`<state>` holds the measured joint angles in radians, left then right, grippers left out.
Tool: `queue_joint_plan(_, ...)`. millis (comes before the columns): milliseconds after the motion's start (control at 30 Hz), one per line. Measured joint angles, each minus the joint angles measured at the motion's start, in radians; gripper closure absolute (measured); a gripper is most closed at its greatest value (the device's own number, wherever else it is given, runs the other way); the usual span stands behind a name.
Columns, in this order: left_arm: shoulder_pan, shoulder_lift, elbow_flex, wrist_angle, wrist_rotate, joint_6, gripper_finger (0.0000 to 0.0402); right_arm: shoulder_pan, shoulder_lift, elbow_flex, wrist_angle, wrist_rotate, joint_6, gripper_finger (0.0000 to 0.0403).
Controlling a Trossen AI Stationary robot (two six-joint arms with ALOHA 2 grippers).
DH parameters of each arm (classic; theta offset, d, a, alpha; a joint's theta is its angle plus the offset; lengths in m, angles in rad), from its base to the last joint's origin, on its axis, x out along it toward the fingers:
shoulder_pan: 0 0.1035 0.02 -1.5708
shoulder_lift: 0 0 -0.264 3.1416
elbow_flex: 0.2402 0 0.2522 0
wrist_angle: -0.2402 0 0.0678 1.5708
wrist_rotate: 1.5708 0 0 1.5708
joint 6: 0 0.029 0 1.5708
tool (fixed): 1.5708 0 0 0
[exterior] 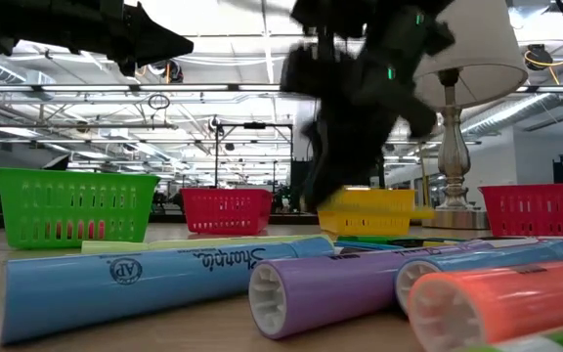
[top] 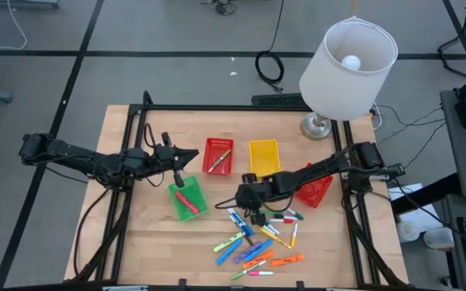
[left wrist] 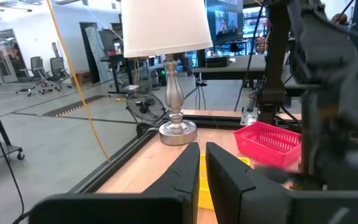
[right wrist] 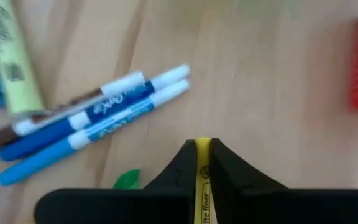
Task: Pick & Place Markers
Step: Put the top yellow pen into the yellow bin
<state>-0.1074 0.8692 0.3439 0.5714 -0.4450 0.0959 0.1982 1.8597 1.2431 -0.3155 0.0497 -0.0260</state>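
The right gripper (right wrist: 202, 149) has its jaws pinched on a thin yellow marker (right wrist: 203, 186), just above the wooden table (top: 136, 242) at the near-lamp edge of the pile of markers (top: 257, 238), with two blue pens (right wrist: 92, 124) lying side by side just beside it. The pile lies on the table below the yellow basket (top: 264, 156), between the green basket (top: 187, 200) and the tilted red basket (top: 314, 191). The left gripper (left wrist: 202, 163), jaws nearly pressed together and holding nothing, hangs above the green basket, pointing toward the lamp (top: 342, 65).
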Motion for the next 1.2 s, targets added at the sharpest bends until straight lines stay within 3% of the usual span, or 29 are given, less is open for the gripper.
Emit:
queue_joint_plan(200,0.0,0.0,0.0,0.0,0.0,0.0,0.0364,0.002,-0.066,0.065,-0.109,0.014,-0.068,0.0392)
queue_joint_plan(300,0.0,0.0,0.0,0.001,0.0,0.001,0.0364,0.002,-0.114,0.126,-0.203,0.093,-0.138,0.0393)
queue_joint_plan(467,0.0,0.0,0.0,-0.001,0.0,0.006,0.0364,-0.005,-0.169,0.211,-0.355,0.231,-0.357,0.0393)
queue_joint_plan(600,0.0,0.0,0.0,-0.002,0.0,0.006,0.0364,-0.045,-0.221,0.223,-0.4,0.269,-0.589,0.0393)
queue_joint_plan(833,0.0,0.0,0.0,-0.021,-0.001,0.006,0.0364,-0.154,-0.208,0.222,-0.437,0.25,-0.857,0.0393)
queue_joint_plan(1033,0.003,0.0,0.0,-0.031,-0.011,0.069,0.0364,-0.233,-0.159,0.217,-0.443,0.057,-0.951,0.0393)
queue_joint_plan(1200,0.003,0.0,0.0,-0.037,-0.028,0.091,0.0364,-0.275,-0.143,0.14,-0.443,-0.007,-1.049,0.0393)
